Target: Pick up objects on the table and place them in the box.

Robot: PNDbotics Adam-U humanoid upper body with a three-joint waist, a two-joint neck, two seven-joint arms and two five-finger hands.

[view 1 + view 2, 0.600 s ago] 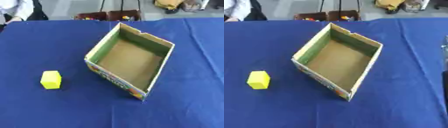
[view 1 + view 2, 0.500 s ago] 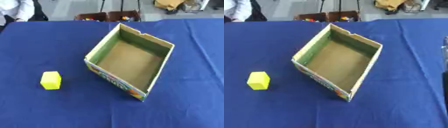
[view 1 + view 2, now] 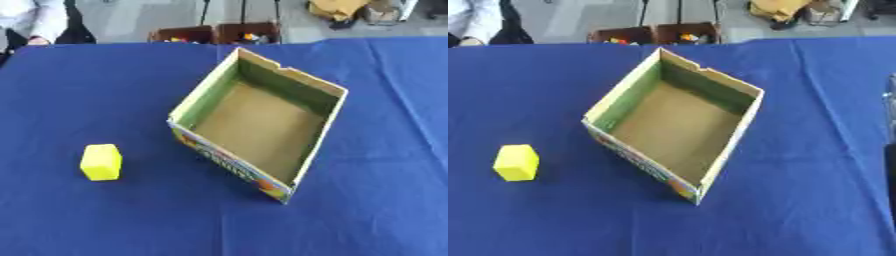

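Observation:
A small yellow block [image 3: 101, 162] lies on the blue tablecloth, to the left of the box and apart from it. The cardboard box [image 3: 325, 131] stands open at the table's middle, turned at an angle, with green inner walls, a brown floor and a colourful print on its near outer side. Nothing shows inside it. At the right edge of the right eye view a thin silver and dark strip of my right arm or hand [image 3: 890, 165] shows, well away from the box. My left hand appears in neither view.
The blue cloth [image 3: 105, 90] covers the whole table. Beyond its far edge stand brown crates [image 3: 214, 34] with small coloured items, and a seated person shows at the far left corner.

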